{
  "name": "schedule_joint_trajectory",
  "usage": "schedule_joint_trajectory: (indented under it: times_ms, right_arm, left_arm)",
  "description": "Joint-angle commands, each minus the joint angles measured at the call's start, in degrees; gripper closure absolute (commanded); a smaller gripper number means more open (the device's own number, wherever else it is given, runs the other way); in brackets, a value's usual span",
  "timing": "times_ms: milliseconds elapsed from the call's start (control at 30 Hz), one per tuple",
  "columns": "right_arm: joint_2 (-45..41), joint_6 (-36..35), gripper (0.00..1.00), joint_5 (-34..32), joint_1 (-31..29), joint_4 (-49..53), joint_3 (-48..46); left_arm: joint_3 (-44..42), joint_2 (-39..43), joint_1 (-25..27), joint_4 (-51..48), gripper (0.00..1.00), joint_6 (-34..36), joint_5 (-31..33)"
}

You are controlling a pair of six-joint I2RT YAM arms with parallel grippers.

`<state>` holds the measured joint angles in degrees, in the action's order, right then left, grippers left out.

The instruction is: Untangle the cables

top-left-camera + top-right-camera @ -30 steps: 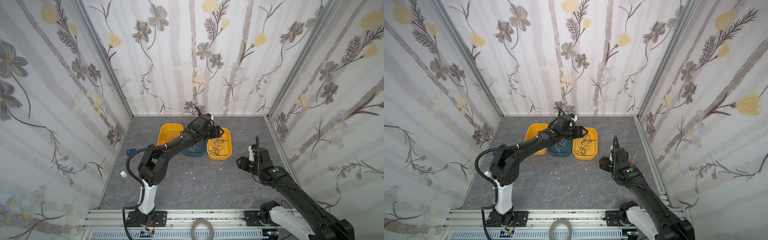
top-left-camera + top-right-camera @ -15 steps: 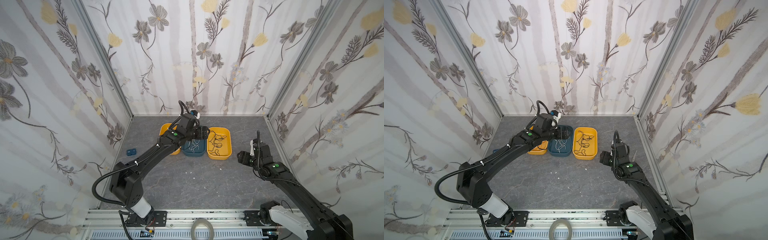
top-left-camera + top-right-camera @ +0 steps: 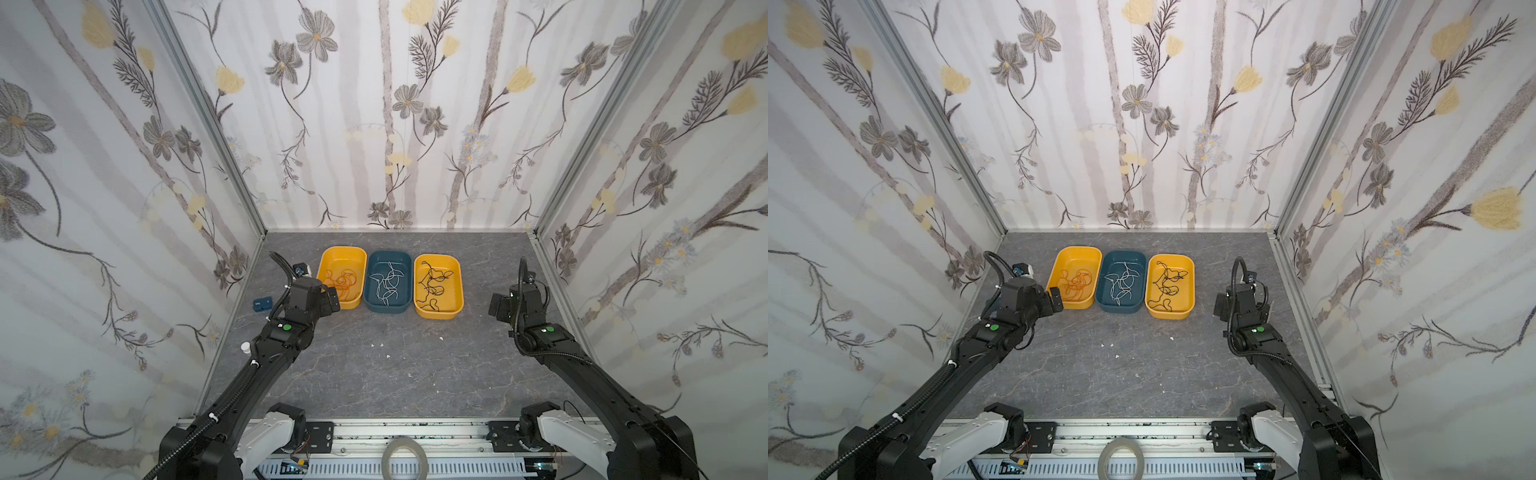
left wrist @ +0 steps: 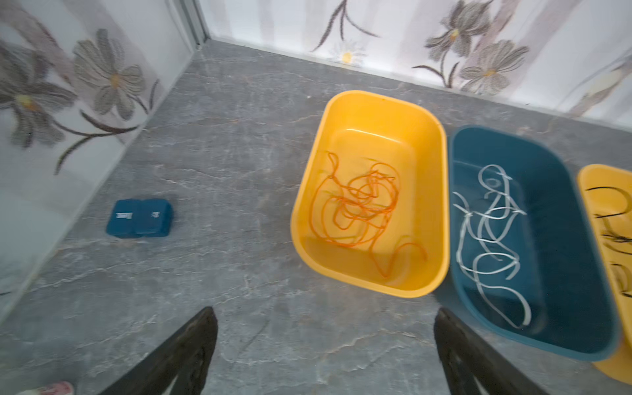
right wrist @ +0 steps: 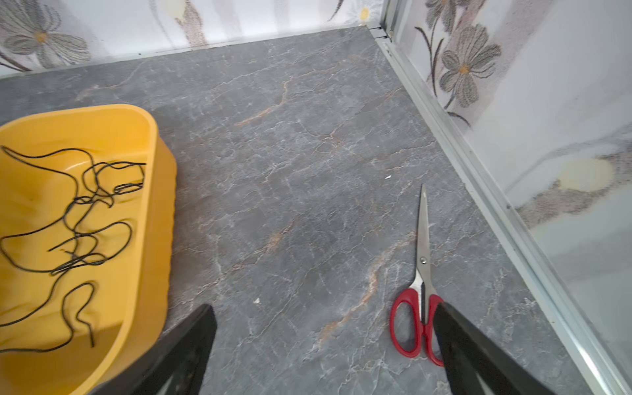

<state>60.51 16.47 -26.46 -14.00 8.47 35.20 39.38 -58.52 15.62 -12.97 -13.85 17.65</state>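
The left claw (image 4: 326, 318) stands spread wide, with nothing between its two black fingers (image 4: 191, 345) but bare grey tabletop (image 4: 239, 171). It hangs near the close end of the left yellow tray (image 4: 386, 99), clear of it and holding nothing. In that tray the orange cables (image 4: 359, 201) lie in a loose heap. Just beside it, the blue tray (image 4: 581, 342) holds the white cables (image 4: 489, 236).

The right claw (image 5: 325, 307) is likewise fully parted and empty. It is over the table to the side of the right yellow tray (image 5: 157, 222), where the black cables (image 5: 78, 232) lie in loops. One of its fingers (image 5: 478, 349) hides part of the red handles of the scissors (image 5: 423, 261) lying on the table — whether it touches them I cannot tell. A small blue box (image 4: 140, 219) sits near the left wall.
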Motion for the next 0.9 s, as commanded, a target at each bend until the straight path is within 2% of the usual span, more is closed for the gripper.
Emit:
schedule_joint_trajectory:
  times_ms: [0,133,300,400,500,667,767,833,867]
  right_arm:
    - [0.7,-3.8,0.01,-6.9,0.7,-7.3,-2.7]
    - [2.1,-5.2,0.01,-7.8,2.9,-14.1,-6.4]
    - [3.9,-8.2,0.01,-6.7,5.3,-25.7,-12.1]
    - [4.1,-9.2,0.01,-3.9,6.9,-33.4,-16.5]
    - [2.9,-11.0,0.01,1.7,8.7,-40.3,-19.9]
    - [6.1,-14.8,0.01,8.2,10.0,-53.3,-23.1]
    - [11.2,-16.5,0.01,10.6,10.8,-59.4,-22.3]
    - [15.1,-14.9,0.01,14.5,12.2,-61.3,-21.0]
    - [18.0,-14.6,0.01,15.6,12.7,-63.6,-20.3]
  left_arm:
    - [-3.5,-0.2,-3.8,9.7,0.0,6.5,7.0]
    - [-10.4,-3.4,-8.1,25.4,0.0,8.9,7.9]
    - [-16.1,-11.8,-10.4,43.6,0.0,10.2,3.1]
    - [-19.3,-16.3,-10.6,52.8,0.0,11.5,2.5]
    - [-21.1,-19.0,-11.0,60.8,0.0,12.3,1.3]
    - [-24.8,-28.2,-11.1,77.4,0.0,12.9,0.7]
    - [-24.5,-30.5,-11.1,79.3,0.0,13.1,-0.3]
    - [-24.5,-32.9,-11.1,82.3,0.0,13.6,0.0]
    - [-24.0,-31.4,-11.2,79.1,0.0,13.0,-0.3]
